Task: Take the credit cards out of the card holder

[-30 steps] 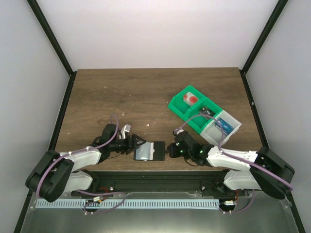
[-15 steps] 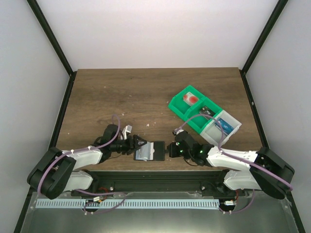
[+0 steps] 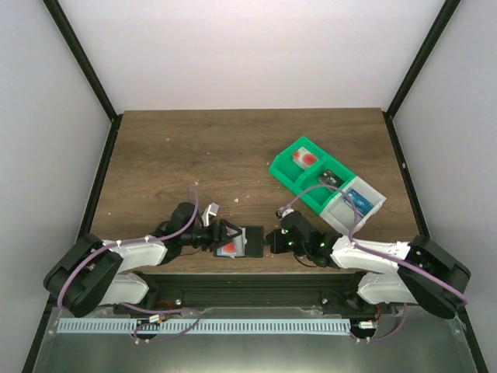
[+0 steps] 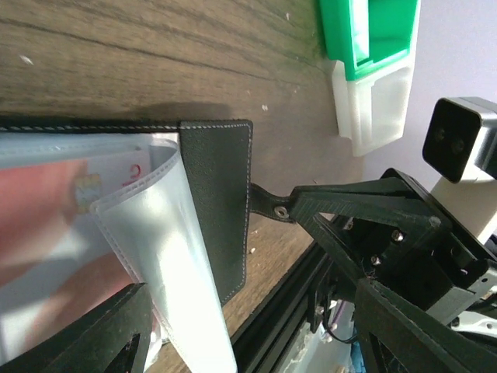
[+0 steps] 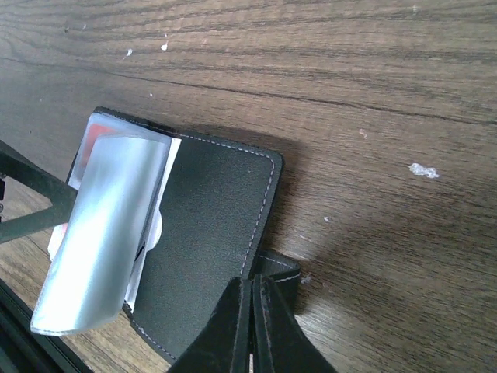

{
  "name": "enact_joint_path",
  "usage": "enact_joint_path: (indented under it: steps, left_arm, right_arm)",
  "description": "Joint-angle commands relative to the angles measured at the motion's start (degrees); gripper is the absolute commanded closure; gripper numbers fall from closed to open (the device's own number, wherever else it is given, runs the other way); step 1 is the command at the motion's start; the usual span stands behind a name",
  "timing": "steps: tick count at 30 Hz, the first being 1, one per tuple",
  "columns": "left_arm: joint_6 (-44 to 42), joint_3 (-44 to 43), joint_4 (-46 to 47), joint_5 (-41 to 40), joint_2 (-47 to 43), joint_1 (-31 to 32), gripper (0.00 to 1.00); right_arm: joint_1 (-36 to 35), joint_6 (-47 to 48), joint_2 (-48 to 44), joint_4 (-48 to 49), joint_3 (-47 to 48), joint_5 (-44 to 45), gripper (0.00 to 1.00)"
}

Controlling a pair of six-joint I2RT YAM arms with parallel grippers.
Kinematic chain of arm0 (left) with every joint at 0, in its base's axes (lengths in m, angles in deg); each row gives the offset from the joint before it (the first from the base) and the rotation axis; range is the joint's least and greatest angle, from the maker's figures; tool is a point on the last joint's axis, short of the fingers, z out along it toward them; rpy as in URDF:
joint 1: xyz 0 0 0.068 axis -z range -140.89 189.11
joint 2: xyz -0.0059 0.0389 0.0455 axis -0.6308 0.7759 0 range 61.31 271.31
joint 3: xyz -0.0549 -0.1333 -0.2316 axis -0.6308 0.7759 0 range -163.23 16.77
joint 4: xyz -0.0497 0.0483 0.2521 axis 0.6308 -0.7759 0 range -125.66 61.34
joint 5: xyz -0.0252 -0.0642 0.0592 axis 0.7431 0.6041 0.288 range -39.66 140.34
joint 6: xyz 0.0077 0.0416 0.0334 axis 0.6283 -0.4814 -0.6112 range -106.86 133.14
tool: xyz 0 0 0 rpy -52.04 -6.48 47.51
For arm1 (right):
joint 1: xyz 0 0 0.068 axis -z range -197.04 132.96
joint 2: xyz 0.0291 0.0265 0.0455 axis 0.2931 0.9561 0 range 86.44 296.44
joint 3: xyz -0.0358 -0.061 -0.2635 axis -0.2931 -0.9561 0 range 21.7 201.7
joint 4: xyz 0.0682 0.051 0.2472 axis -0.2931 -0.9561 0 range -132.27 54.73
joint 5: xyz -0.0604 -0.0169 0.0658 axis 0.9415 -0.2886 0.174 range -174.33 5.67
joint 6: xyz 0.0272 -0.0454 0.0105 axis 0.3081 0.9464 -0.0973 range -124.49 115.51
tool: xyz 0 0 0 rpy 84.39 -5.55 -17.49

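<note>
Your left gripper (image 3: 230,237) has pushed rightward over the card holder (image 3: 247,241) since a second ago, and red now shows in the top view where only pale sleeve did. That holder sits at the near edge of the table (image 3: 233,155), about midway along it, lying open with its black cover flat to the right. Right gripper (image 5: 251,295) is pinched together on the small tab (image 5: 276,268) at the holder's right side, anchoring it. Left jaws stand apart, straddling the sleeves: one clear sleeve (image 4: 182,256) curls up between the fingers, and behind it a white card with a red blotch (image 4: 85,202) lies tucked in its pocket. Nothing is gripped on that side. So you're at the reach-in step for this card; other cards (image 3: 304,159) already lie in the green tray (image 3: 281,170) toward the right edge. Next, I'd judge, you need a fingertip on the card itself, not just the floppy sleeve, then close and draw it leftward while the right holds the tab firm
</note>
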Motion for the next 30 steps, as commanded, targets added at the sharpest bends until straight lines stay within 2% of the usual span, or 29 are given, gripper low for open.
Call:
enact_joint_path:
  steps: [1,5,15,20,25,30]
  left_arm:
    - [2.0,-1.1,3.7,-1.1,1.4,2.4,0.27]
    - [2.6,-2.9,5.1,-2.5,4.1,5.1,0.29]
    - [1.4,-7.2,7.0,-2.8,9.5,7.4,0.45]
    - [-1.0,-8.0,4.3,-5.0,10.0,7.3,0.62]
    - [-1.0,-7.8,7.4,-5.2,13.8,7.4,0.78]
    - [-1.3,-8.8,9.0,-4.5,17.1,7.5,0.77]
  right_arm:
    - [0.4,-0.5,0.3,1.6,-0.9,-0.1,0.99]
    - [0.4,-0.4,0.4,2.5,-1.1,0.3,1.0]
    - [0.4,1.5,0.9,1.9,0.7,1.9,0.99]
    - [0.4,1.7,0.0,1.7,0.2,2.4,0.98]
    - [0.4,1.9,-0.1,0.8,0.7,2.4,0.83]
    - [0.4,2.0,-1.7,-2.6,1.9,-0.2,0.78]
